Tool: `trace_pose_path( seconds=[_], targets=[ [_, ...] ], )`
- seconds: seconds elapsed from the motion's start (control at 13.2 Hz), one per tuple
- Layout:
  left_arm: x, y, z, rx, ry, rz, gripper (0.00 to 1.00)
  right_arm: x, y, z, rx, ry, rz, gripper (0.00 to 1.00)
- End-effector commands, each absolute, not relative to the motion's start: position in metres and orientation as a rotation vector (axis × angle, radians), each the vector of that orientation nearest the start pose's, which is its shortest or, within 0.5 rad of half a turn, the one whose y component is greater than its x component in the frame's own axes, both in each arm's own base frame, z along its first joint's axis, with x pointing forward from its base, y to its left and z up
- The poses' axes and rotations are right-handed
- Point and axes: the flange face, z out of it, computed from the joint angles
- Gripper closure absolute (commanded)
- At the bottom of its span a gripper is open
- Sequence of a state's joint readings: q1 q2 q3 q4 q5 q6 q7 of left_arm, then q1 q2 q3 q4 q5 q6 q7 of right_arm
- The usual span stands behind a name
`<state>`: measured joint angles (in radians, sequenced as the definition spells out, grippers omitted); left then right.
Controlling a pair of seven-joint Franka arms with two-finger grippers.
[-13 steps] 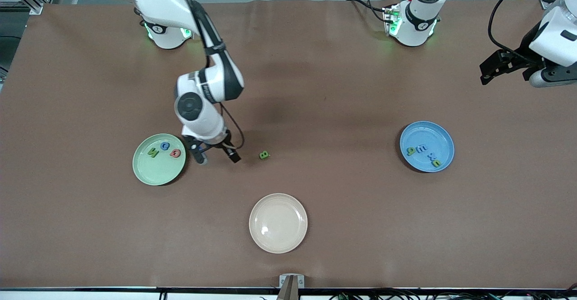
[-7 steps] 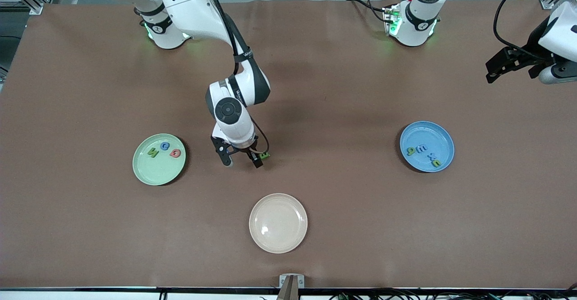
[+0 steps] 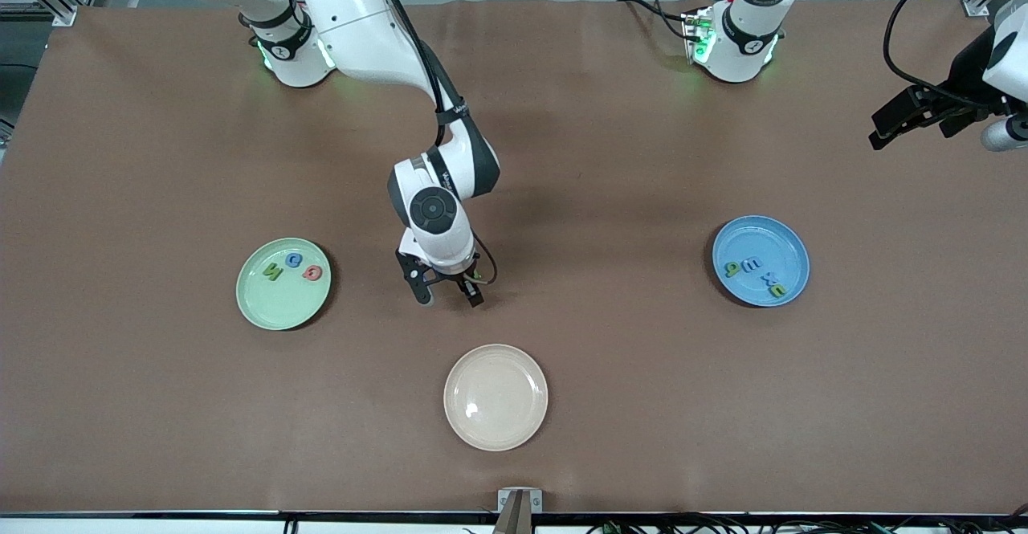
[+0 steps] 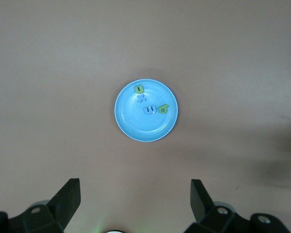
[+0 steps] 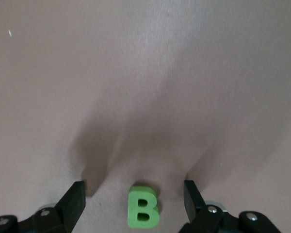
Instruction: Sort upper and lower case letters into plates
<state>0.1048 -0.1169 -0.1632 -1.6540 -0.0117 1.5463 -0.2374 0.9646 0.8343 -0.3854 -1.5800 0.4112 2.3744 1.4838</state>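
A green letter B (image 5: 143,208) lies flat on the brown table between the open fingers of my right gripper (image 5: 134,184), with a gap on each side. In the front view the right gripper (image 3: 446,296) hangs low over the table's middle and hides most of the B. The mint green plate (image 3: 277,309) holds a green, a blue and a red letter. The sky blue plate (image 3: 759,237) holds several green and blue letters. My left gripper (image 3: 879,136) waits open, high over the left arm's end of the table, and looks down on the blue plate (image 4: 140,124).
A cream-beige plate (image 3: 495,397) sits nearer the front camera than the right gripper, with nothing in it. Both arm bases stand along the table's back edge. Cables trail near the left arm's base (image 3: 735,36).
My right gripper moved from beside the mint plate across to the green B and now straddles it. The left gripper drifted slightly farther toward the table's end.
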Motion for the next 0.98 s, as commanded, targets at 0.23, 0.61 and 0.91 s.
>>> trace_pose_path(
  seconds=[0.23, 0.61, 0.91],
  targets=[
    [0.518, -0.036, 0.654, -3.131, -0.301, -0.048, 0.0, 0.549, 0.433, 0.177, -2.673, 1.625, 0.048, 0.3],
    [0.519, -0.036, 0.648, -3.13, -0.275, -0.022, 0.0, 0.552, 0.427, 0.175, -2.683, 1.624, 0.044, 0.64],
    [0.516, -0.037, 0.648, -3.128, -0.27, 0.002, 0.0, 0.558, 0.421, 0.177, -2.681, 1.626, 0.033, 0.96]
  ],
)
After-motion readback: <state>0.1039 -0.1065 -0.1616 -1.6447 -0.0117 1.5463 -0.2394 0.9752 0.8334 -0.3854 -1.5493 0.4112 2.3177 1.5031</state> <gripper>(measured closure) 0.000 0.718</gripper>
